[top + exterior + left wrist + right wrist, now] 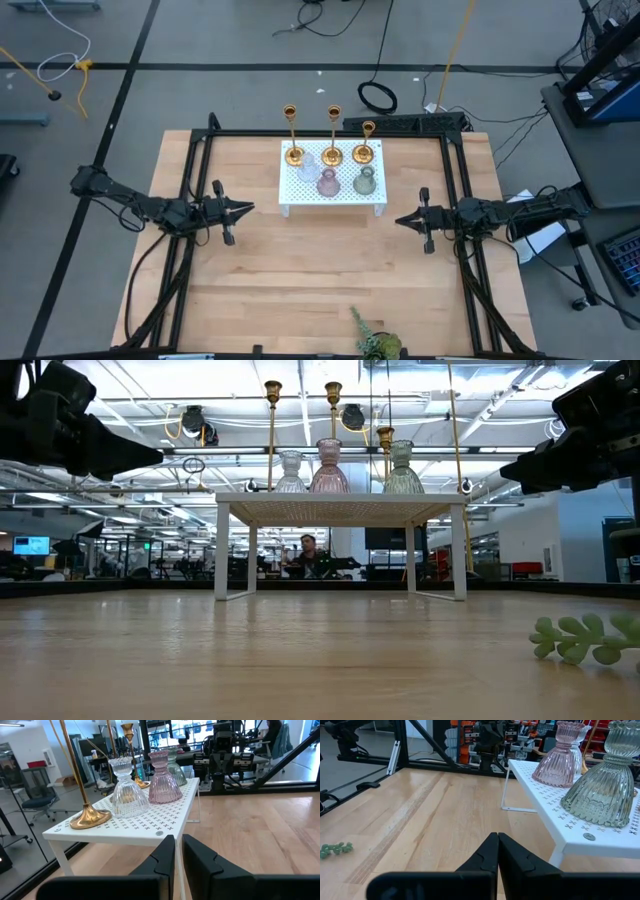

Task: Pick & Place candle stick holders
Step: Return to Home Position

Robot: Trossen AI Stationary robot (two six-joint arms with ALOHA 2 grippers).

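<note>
Candle stick holders (333, 155) all stand on the white perforated metal stand (295, 192) at the upper middle of the high view. Three shiny gold thin-stemmed candlesticks (293, 155) fill the back row, with the clear ribbed glass holder (308, 168), pink glass holder (327, 183) and green glass holder (365, 181) in front. The left hand (248, 208) hangs at left centre, clenched on nothing. The right hand (400, 220) at right centre is likewise clenched and empty. Both are apart from the stand. A green leafy sprig (375, 342) lies on the wooden tabletop (320, 270) at the lower edge.
</note>
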